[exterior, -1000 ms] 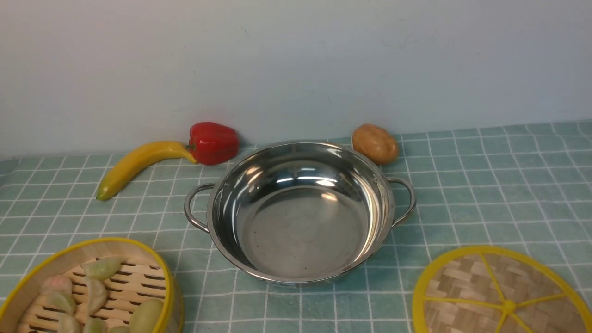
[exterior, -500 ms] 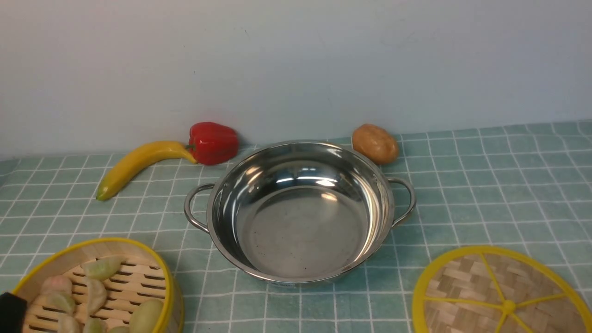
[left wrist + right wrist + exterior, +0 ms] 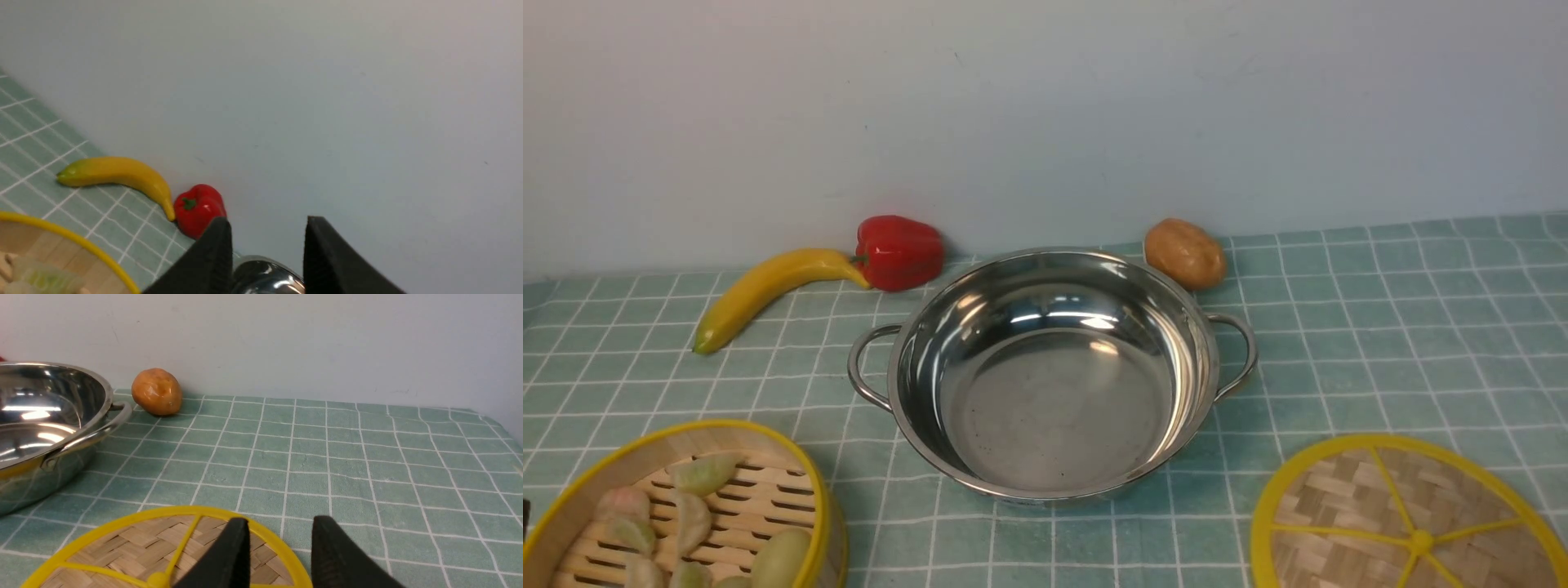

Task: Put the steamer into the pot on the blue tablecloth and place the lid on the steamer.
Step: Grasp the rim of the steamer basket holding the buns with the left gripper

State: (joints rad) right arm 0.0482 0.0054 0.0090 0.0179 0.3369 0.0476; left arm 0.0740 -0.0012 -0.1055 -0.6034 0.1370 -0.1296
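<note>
The steamer (image 3: 760, 490) sits near-left on the blue tablecloth (image 3: 1380, 327), pale dumplings (image 3: 698, 474) on its slats, and my left gripper (image 3: 267, 220) hangs close by, jaws spread on nothing. The pot (image 3: 1054, 408) waits empty in the middle, room for the basket, I reckon. The lid (image 3: 1339, 506) lies flat near-right under my right gripper (image 3: 282, 520), jaws apart too: one piece per arm.

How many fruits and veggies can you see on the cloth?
3. The banana lies at the back left, the red pepper beside its tip, and the potato behind the right side of the pot. More could lie outside the pictures.
</note>
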